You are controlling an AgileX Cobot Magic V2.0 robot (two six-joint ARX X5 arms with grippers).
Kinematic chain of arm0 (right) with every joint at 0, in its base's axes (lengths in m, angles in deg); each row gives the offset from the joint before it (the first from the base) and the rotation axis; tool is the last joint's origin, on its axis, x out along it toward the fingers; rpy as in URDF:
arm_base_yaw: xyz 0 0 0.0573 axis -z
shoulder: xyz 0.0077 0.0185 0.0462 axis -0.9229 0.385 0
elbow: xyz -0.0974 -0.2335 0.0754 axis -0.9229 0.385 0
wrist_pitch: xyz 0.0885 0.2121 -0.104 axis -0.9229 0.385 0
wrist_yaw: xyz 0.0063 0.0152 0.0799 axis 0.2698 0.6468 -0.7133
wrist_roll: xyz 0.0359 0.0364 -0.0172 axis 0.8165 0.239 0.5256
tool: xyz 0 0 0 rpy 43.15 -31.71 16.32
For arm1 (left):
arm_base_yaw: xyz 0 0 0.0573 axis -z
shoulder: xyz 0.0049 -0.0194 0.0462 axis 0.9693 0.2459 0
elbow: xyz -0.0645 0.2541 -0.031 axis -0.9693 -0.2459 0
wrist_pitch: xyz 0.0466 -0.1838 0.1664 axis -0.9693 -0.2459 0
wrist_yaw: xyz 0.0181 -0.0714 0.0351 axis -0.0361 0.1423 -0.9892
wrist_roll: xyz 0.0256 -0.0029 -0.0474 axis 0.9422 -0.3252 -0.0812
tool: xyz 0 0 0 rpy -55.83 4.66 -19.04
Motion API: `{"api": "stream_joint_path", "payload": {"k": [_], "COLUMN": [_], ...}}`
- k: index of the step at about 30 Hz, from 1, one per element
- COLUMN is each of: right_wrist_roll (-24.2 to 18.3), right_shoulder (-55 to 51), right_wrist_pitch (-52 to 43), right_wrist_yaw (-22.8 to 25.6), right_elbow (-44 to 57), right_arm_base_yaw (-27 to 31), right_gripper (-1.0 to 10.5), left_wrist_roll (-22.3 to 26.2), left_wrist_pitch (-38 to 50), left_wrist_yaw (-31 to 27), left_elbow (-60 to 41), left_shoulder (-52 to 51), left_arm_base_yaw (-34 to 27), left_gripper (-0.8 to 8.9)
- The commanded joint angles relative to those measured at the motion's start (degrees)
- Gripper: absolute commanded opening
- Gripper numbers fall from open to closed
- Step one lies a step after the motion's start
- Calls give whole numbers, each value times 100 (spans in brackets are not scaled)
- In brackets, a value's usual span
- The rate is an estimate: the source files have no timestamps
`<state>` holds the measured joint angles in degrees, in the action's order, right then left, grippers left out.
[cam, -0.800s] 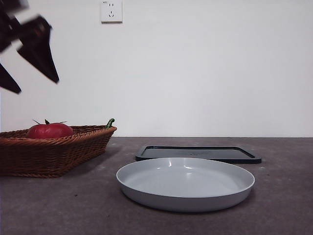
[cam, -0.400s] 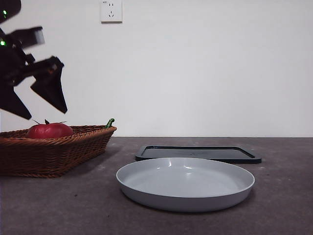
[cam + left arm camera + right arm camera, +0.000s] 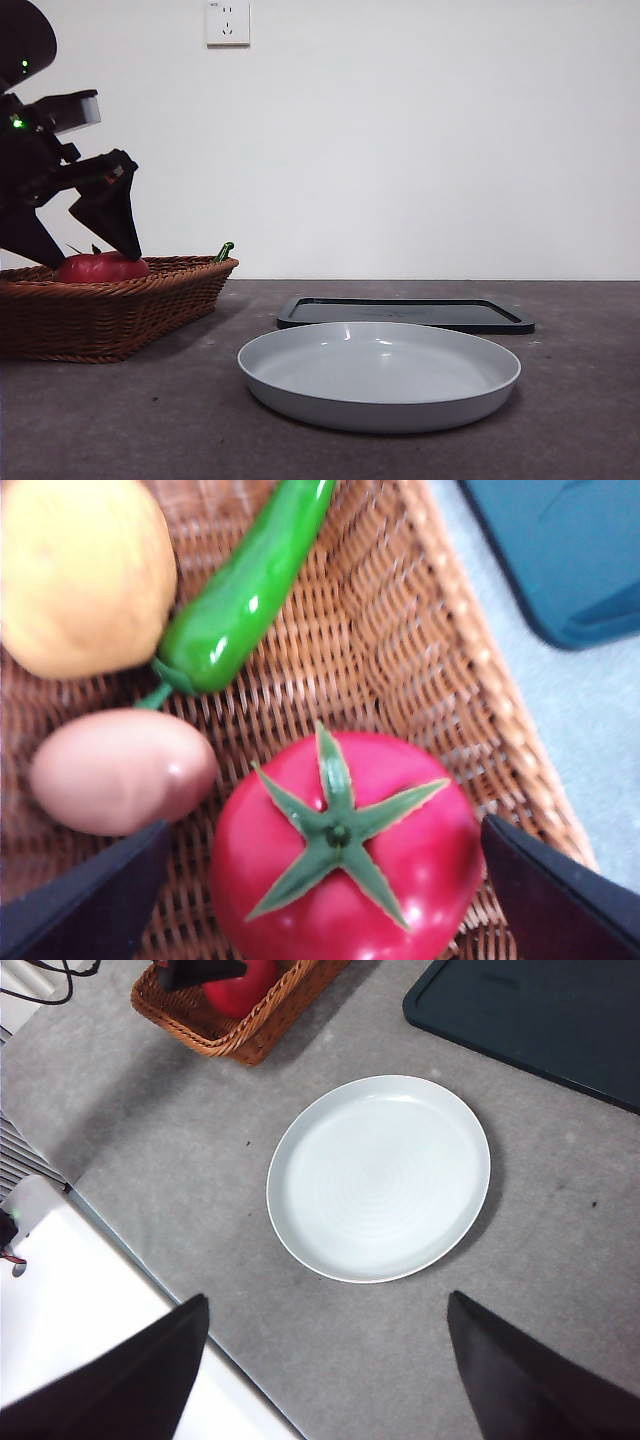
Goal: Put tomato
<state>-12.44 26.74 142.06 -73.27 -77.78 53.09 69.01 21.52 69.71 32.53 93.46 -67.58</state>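
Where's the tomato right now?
The tomato sits in the wicker basket at the front view's left, beside an egg and a green pepper, between the open left gripper jaws.

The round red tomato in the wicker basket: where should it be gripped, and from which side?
Grip the round red tomato across its widest sides, coming from above: stem up, flanks free. The open left hand already straddles it.

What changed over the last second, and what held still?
The left gripper came down from high at the side to the wicker basket; its open jaws now straddle the tomato without gripping it. The tomato, grey plate, dark tray and waiting right gripper did not move.
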Motion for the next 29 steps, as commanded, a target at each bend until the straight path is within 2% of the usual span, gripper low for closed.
{"api": "stream_joint_path", "payload": {"k": [1, 10, 15, 17, 29], "right_wrist_roll": [15, 15, 15, 15, 15], "right_shoulder": [44, 44, 44, 42, 42], "right_wrist_pitch": [-50, -50, -50, -50, -52], "right_wrist_yaw": [-4, -4, -4, -4, -2], "right_elbow": [-101, -101, -101, -101, -101], "right_arm_base_yaw": [-28, -28, -28, -28, -28], "right_gripper": [380, 380, 380, 380, 380], "left_wrist_roll": [70, 70, 44, 24, -149], "left_wrist_pitch": [76, 81, 72, 72, -199], "left_wrist_yaw": [-15, -15, -15, -15, 59], "left_elbow": [111, 111, 111, 111, 468], "left_shoulder": [173, 376, 374, 369, -249], "left_arm_base_yaw": [50, 157, 164, 164, 258], "left_gripper": [500, 486, 331, 300, 299]}}
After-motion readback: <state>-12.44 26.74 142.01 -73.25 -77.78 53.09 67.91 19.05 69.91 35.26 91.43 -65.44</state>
